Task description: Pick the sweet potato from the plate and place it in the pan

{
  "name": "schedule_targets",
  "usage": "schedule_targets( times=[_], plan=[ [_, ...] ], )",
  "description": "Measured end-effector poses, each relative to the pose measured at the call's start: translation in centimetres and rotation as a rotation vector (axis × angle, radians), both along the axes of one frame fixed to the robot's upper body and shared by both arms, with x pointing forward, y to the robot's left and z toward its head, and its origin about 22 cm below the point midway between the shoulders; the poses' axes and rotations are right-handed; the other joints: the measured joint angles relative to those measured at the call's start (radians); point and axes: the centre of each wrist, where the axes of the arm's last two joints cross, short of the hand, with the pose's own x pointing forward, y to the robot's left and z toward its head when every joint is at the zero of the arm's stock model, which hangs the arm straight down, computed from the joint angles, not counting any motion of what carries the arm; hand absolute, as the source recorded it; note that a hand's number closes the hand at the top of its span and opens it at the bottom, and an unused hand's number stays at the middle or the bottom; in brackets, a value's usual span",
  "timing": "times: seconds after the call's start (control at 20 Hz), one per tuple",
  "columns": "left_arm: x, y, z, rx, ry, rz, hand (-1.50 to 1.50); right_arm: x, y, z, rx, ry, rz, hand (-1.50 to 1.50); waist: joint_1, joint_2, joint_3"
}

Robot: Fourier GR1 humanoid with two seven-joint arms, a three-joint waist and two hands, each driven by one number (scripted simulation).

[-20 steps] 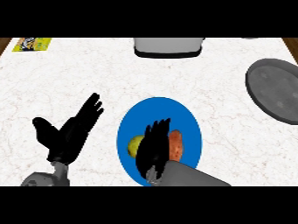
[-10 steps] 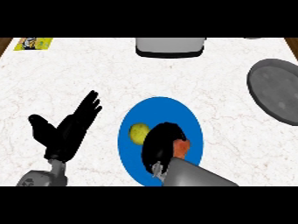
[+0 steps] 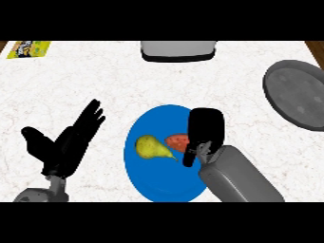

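While the sweet potato [image 3: 177, 140] lies on the blue plate [image 3: 157, 182], near the plate's middle, we see only its reddish-orange left part; our right hand [image 3: 205, 128] covers the rest. A yellow-green pear [image 3: 151, 147] sits just beside it at its nine o'clock, the two touching or nearly so. Our right hand comes up from the five o'clock edge on its grey forearm [image 3: 238, 175] and lies over the plate's right half, fingers bunched together and pointing toward twelve o'clock, the thumb hanging down at the potato's right edge. Whether those fingers curl round the sweet potato or merely lie over it, we cannot tell.

Out at two o'clock from the plate, well apart, the dark grey pan [image 3: 304, 97] rests on the white marbled counter [image 3: 87, 76], partly cut by the right edge. At twelve o'clock, along the far edge, stands a grey box-shaped appliance [image 3: 177, 50]. At the eleven o'clock corner lies a small yellow packet [image 3: 30, 48]. Our left hand [image 3: 66, 144] rests at nine o'clock from the plate, fingers spread and straight, pointing up, holding nothing.
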Motion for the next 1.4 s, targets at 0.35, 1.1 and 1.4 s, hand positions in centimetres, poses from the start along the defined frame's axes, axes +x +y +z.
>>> schedule_targets(
  times=[0.35, 1.1, 1.4],
  plan=[
    [-0.2, -0.1, -0.2, -0.003, 0.005, -0.016, 0.0, 0.2, -2.6, 2.1, 0.103, -0.418, -0.147, 1.5, 0.012, -0.003, -0.002],
    [-0.4, -0.8, -0.7, 0.002, 0.003, -0.03, 0.0, -0.9, -8.9, 5.1, 0.561, -0.911, -0.405, 1.5, 0.027, 0.0, -0.003],
    [-0.1, -1.3, -0.7, 0.001, 0.005, -0.032, 0.0, 1.3, -15.1, 2.5, 0.479, -0.948, -0.447, 1.5, 0.032, 0.002, -0.003]
  ],
)
